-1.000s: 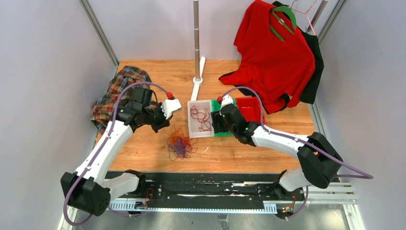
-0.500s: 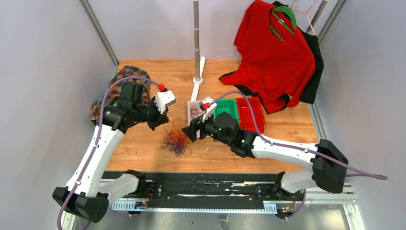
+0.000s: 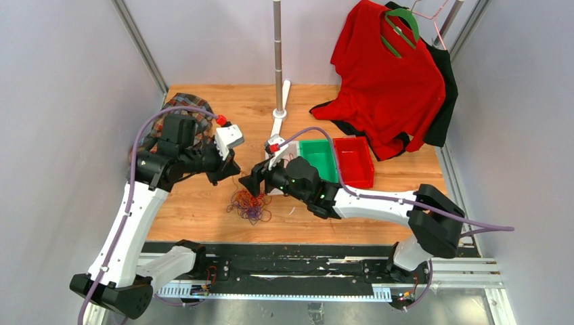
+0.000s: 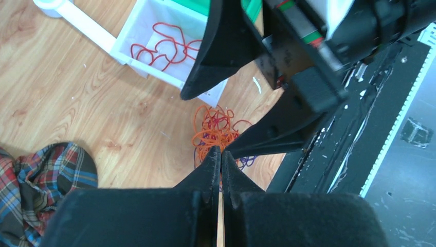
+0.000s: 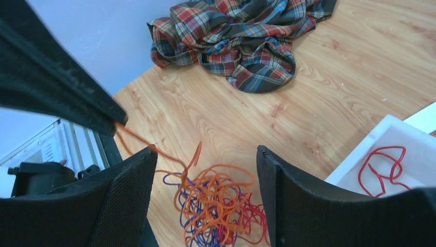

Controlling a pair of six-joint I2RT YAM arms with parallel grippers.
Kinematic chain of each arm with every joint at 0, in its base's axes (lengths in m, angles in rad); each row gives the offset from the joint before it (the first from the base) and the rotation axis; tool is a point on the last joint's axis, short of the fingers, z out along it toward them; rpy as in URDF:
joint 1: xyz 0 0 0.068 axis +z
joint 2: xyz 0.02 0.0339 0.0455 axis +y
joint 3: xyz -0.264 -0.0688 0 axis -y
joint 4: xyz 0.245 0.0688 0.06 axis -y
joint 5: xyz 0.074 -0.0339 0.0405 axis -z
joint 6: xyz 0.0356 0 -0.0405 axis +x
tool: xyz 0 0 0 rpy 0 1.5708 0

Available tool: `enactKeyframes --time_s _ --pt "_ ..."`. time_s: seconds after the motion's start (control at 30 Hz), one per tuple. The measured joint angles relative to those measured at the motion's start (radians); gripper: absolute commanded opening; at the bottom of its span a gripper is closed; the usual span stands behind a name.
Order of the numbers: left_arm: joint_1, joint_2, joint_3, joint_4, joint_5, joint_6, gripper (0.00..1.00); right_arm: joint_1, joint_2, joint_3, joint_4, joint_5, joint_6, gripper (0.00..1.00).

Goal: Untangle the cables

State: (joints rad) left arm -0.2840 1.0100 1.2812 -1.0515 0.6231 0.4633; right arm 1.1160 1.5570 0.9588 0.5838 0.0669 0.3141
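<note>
The cables (image 3: 249,203) are a tangle of thin orange, purple-blue and red loops lying on the wooden table between the two arms. The tangle also shows in the left wrist view (image 4: 218,131) and the right wrist view (image 5: 221,206). My left gripper (image 3: 234,177) is shut on an orange strand; in the right wrist view that strand runs taut from its fingertips (image 5: 110,118) down to the pile. My right gripper (image 3: 253,185) is open and empty, its fingers (image 5: 131,190) wide apart well above the pile. One red cable (image 4: 164,49) lies apart in a white bin (image 4: 154,72).
A green bin (image 3: 318,159) and a red bin (image 3: 353,161) stand right of the white bin (image 5: 355,159). A plaid shirt (image 5: 241,36) is heaped at the table's left. A pole stand (image 3: 278,61) rises at the back, and a red shirt (image 3: 386,81) hangs at the back right.
My right gripper has swung left from over the bins to above the tangle. My left gripper has risen, and the tangle lies about where it did.
</note>
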Motion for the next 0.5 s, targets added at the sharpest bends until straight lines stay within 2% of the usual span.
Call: enactKeyframes --time_s 0.13,0.37,0.5 --pt "0.000 0.000 0.040 -0.018 0.031 -0.008 0.00 0.003 0.046 0.039 0.019 0.035 0.000 0.61" --pt "0.000 0.005 0.167 -0.037 0.099 -0.043 0.00 0.003 0.151 0.071 0.027 0.087 0.002 0.61" --pt "0.000 0.016 0.243 -0.050 0.121 -0.066 0.00 0.003 0.198 0.072 0.045 0.094 0.010 0.54"
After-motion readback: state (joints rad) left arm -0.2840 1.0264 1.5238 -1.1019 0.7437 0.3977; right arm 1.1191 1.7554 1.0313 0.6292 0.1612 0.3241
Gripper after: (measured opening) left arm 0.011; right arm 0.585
